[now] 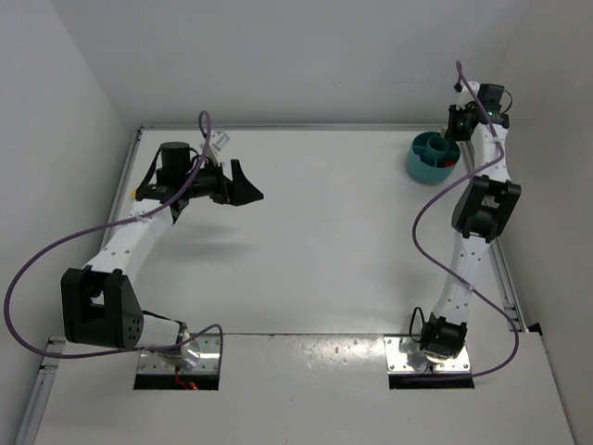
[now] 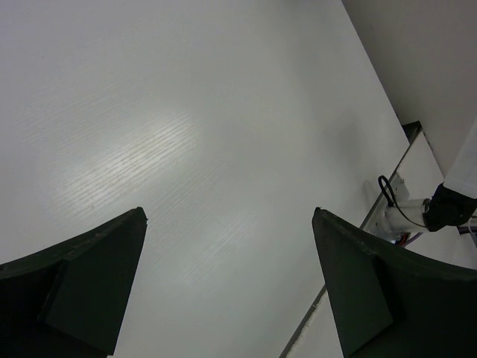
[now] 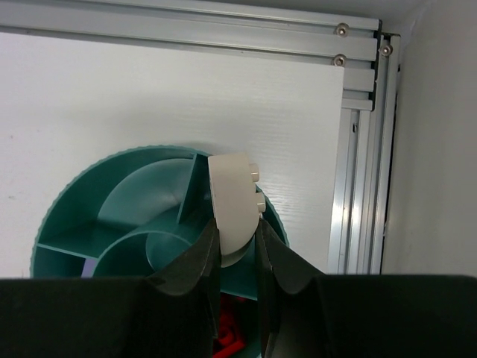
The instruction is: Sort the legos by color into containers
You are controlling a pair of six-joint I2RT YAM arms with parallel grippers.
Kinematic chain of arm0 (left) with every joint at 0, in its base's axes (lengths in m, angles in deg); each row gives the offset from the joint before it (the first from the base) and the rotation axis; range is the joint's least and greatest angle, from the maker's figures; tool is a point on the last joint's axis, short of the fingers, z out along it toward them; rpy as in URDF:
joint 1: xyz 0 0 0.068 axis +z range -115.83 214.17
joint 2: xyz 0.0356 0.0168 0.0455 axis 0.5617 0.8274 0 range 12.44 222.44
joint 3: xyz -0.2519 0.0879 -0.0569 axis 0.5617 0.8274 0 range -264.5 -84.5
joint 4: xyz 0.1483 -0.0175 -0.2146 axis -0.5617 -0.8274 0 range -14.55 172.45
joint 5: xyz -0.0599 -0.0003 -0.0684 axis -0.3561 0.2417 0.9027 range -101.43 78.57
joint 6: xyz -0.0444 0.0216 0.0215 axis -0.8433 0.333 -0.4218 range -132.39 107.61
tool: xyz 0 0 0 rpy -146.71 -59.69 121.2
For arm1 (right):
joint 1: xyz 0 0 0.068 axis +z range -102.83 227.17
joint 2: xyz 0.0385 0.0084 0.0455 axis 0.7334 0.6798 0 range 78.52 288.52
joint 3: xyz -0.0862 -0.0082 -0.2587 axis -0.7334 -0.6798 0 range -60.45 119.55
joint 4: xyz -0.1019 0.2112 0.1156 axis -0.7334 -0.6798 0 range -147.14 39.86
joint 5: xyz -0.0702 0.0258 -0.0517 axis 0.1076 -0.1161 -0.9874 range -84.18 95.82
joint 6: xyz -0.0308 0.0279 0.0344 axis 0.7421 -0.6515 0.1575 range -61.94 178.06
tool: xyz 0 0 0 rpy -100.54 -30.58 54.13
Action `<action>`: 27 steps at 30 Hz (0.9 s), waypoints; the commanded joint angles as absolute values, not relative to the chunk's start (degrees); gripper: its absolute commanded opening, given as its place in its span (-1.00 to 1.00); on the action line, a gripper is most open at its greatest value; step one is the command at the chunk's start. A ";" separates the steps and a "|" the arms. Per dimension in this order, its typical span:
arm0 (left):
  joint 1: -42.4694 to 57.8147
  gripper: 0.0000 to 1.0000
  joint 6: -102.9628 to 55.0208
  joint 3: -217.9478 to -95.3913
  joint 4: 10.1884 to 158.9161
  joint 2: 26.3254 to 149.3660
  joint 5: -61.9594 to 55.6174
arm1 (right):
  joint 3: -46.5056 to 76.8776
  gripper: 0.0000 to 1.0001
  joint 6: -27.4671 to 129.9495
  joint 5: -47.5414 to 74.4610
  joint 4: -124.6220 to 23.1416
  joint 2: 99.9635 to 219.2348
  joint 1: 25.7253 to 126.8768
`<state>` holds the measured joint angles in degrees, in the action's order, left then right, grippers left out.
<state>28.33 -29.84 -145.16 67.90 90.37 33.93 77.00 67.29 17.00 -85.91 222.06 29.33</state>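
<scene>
right tool: clamped on cream lego above teal tub | left tool: apart

Two robot arms, one teal tub at upper right, one cream brick; red bricks too hidden to count.

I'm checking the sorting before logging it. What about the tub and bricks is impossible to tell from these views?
- Right wrist view: the right gripper, shut on the white brick, covers the near compartments of the tub; the red bricks show only partly, uncountable.
- Top view: tub contents too small, part behind the right arm.
- Left wrist view: tub outside the frame.
</scene>
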 commanded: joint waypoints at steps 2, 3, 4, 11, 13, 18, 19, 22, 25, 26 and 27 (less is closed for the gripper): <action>28.81 0.98 -29.97 -145.85 68.74 90.84 34.10 | 76.67 -0.79 69.13 14.44 -83.89 221.34 29.24; 28.81 0.98 -29.97 -145.85 68.74 90.84 34.10 | 76.66 -0.79 69.13 14.43 -83.89 221.34 29.24; 28.81 0.98 -29.97 -145.85 68.74 90.84 34.10 | 76.66 -0.75 69.13 14.43 -83.89 221.34 29.24; 28.81 0.98 -29.97 -145.85 68.74 90.84 34.10 | 76.13 -0.35 69.13 14.43 -83.89 220.20 29.24; 28.81 0.98 -29.97 -145.85 68.74 90.84 34.10 | 76.13 -0.29 69.13 14.43 -83.89 220.20 29.24; 28.81 0.98 -29.97 -145.85 68.74 90.84 34.10 | 76.13 -0.26 68.60 15.57 -83.89 218.88 29.24; 28.81 0.98 -29.97 -145.85 68.74 90.84 34.10 | 76.13 -0.26 68.08 15.57 -83.89 218.18 29.24; 28.81 0.98 -29.97 -145.85 68.74 90.84 34.10 | 76.66 -0.29 67.38 16.72 -83.89 217.56 29.24; 28.81 0.98 -29.97 -145.85 68.74 90.84 34.10 | 76.66 -0.31 66.84 17.86 -83.89 215.37 29.24; 28.81 0.98 -29.97 -145.85 68.74 90.84 34.10 | 76.66 -0.31 66.84 17.86 -83.89 215.36 29.24; 28.81 0.98 -29.97 -145.85 68.74 90.84 34.10 | 76.66 -0.31 66.32 18.47 -83.89 214.06 29.24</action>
